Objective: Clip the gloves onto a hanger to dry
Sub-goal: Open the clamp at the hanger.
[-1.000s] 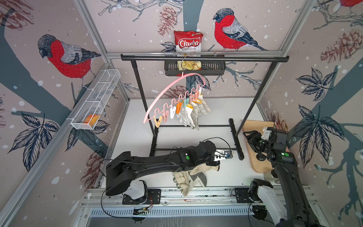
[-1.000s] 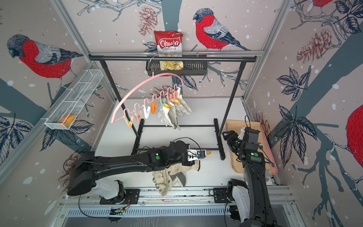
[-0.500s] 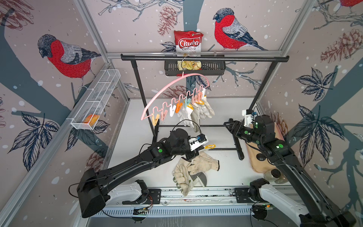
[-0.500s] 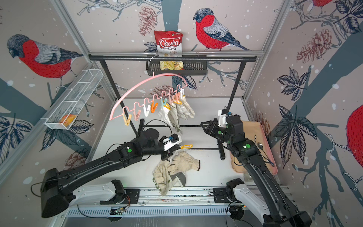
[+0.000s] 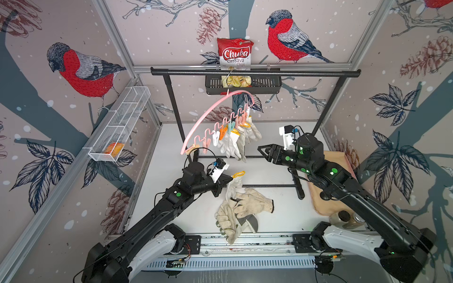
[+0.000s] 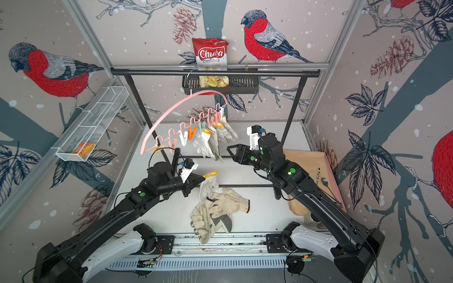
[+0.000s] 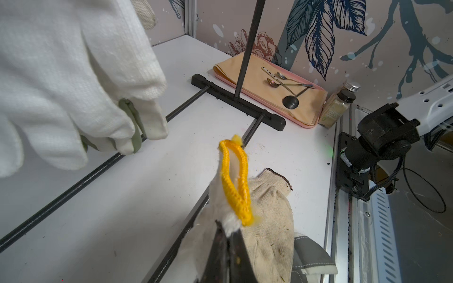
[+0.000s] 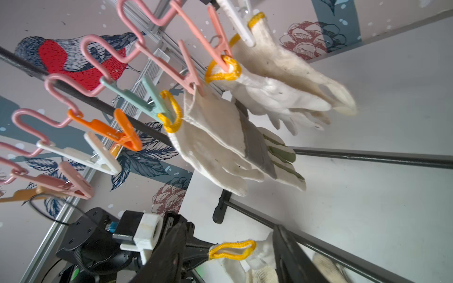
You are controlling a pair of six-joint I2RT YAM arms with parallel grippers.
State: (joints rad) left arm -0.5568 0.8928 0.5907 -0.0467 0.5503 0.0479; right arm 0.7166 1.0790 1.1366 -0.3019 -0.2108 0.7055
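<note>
The pink hanger (image 5: 208,122) hangs from the black rack, tilted, with several gloves (image 5: 235,144) clipped at its upper end. Its orange clothespin (image 8: 117,133), white clothespin (image 8: 98,156) and pink clothespin (image 8: 71,185) hold nothing. My left gripper (image 5: 230,178) is shut on the yellow-edged cuff (image 7: 235,181) of a knit glove (image 5: 232,190), which hangs down to the glove pile (image 5: 247,208) on the table. My right gripper (image 5: 261,152) stands open in the air just right of the clipped gloves (image 8: 220,147), holding nothing. The right wrist view shows the held cuff (image 8: 231,250) below.
The black garment rack (image 5: 255,73) spans the back, and its foot (image 5: 297,186) and floor rails lie by the pile. A chips bag (image 5: 235,56) sits in a black basket (image 5: 242,84). At the right lie a tan mat (image 7: 269,80) with spoons and spice jars (image 5: 343,216).
The left gripper has carried the yellow-cuffed glove to the left and back toward the hanger. The right arm has swung in from the mat and risen beside the clipped gloves.
</note>
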